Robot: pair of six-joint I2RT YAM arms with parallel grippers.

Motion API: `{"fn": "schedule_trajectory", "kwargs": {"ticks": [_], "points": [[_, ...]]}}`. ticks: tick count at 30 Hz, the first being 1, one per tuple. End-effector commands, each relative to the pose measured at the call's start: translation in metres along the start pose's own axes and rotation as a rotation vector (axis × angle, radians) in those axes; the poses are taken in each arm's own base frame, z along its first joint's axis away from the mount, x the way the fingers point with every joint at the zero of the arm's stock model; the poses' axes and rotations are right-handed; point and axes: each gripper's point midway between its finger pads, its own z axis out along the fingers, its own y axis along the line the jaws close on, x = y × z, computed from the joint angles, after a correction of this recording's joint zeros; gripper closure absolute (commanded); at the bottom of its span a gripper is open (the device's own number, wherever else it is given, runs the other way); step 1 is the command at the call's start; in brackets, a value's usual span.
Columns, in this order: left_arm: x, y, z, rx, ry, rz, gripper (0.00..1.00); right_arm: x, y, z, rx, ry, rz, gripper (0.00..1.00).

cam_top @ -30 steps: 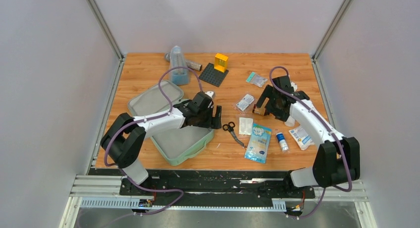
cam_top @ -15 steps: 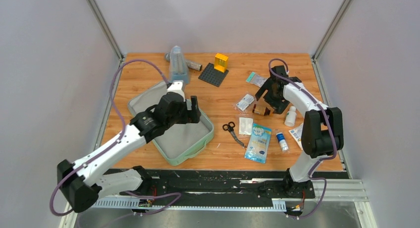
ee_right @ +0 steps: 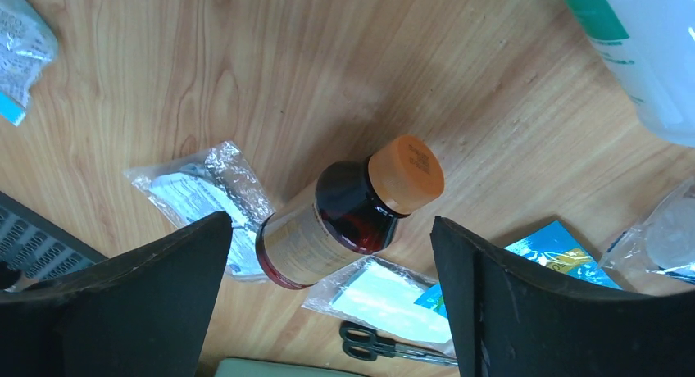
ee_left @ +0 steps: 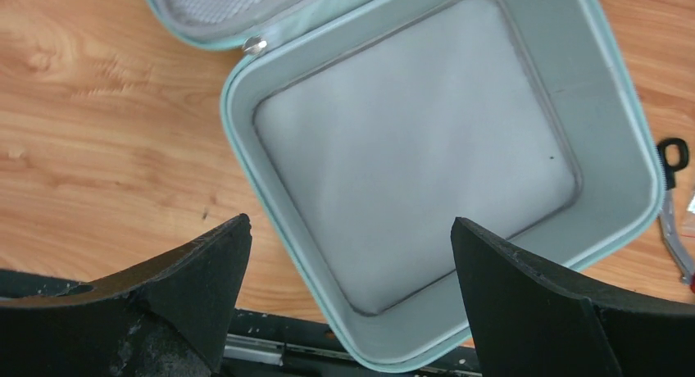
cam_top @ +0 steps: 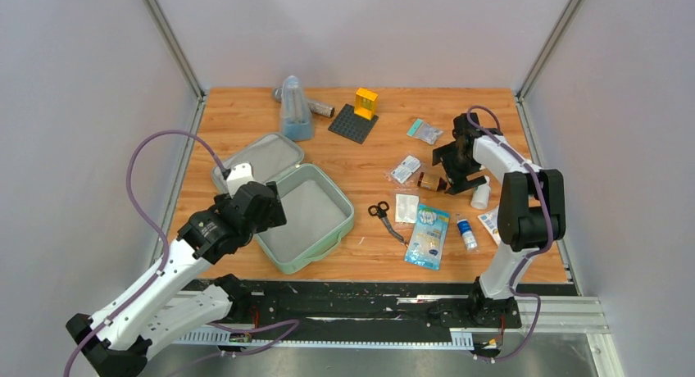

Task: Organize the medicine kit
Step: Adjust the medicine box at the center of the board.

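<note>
The medicine kit lies open at the left of the table: a mint-green tray with its lid hinged behind it. In the left wrist view the tray is empty, with a grey floor. My left gripper hovers open above the tray's near-left corner, and nothing sits between its fingers. My right gripper is open over a brown bottle with an orange cap. The bottle lies on its side on the wood. Both fingers stand apart from it.
Black scissors, a blue pouch, foil sachets, a white bottle and a small vial lie between kit and right arm. A dark baseplate with a yellow brick and a bluish pouch sit at the back.
My left arm has pulled back from over the tray toward the near-left corner, jaws now fully open. My right gripper has shifted slightly and settled above the brown bottle.
</note>
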Motion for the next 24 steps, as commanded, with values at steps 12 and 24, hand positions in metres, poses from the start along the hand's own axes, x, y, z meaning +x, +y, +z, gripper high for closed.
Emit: {"fn": "schedule_trajectory", "kwargs": {"ticks": [12, 24], "points": [[0.012, 0.016, -0.002, -0.037, 0.043, -0.100, 0.00, -0.009, 0.005, 0.000, -0.016, -0.033, -0.118, 0.00], [0.014, 0.011, -0.001, -0.038, 0.066, -0.148, 0.00, -0.023, 0.024, -0.068, -0.311, -0.230, -0.886, 0.00]]}}
